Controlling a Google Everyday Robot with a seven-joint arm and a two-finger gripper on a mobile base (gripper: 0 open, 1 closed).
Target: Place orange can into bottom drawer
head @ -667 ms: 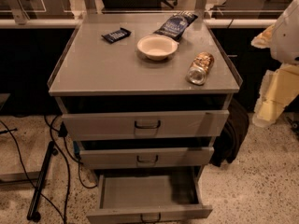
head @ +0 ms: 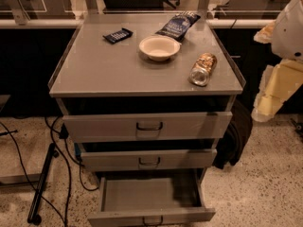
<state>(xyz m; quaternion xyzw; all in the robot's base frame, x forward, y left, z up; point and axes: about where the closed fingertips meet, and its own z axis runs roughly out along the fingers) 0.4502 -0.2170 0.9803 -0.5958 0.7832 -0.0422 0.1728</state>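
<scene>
The orange can (head: 203, 69) lies on its side on the right part of the grey cabinet top (head: 109, 70), its silver end toward the front. The bottom drawer (head: 150, 200) is pulled open and its shallow grey tray holds nothing. My gripper (head: 272, 96) hangs at the right edge of the view, beside the cabinet's right side and higher than the can, well apart from it and holding nothing that I can see. The white arm (head: 293, 27) rises above it.
A white bowl (head: 159, 47), a dark blue snack bag (head: 179, 25) and a small dark bar (head: 118, 35) lie on the cabinet top. The top drawer (head: 149, 125) and middle drawer (head: 149, 159) stick out slightly. Cables and a black stand (head: 42, 183) lie on the floor at left.
</scene>
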